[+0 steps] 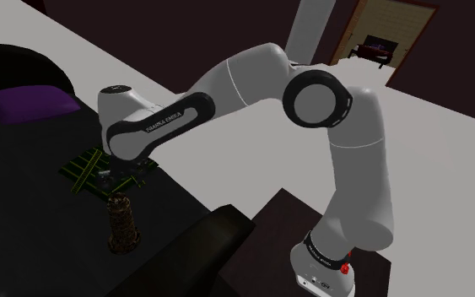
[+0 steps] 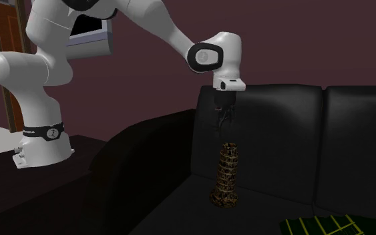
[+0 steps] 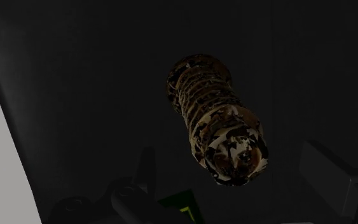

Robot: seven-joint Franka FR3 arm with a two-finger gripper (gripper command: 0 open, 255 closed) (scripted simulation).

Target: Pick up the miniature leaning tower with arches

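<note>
Leaning on the seat of the black sofa (image 2: 280, 133), lower centre of the second exterior view, stands the brown mottled tower (image 2: 226, 175); the gripper (image 2: 222, 130) hangs just above it, fingers spread, clasping nothing.

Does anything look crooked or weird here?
The brown patterned miniature tower tilts toward the second exterior view's right, yet its base sits flat on the black sofa seat. It looks built that way, not toppling. The open black gripper hangs just above it, not touching.
</note>
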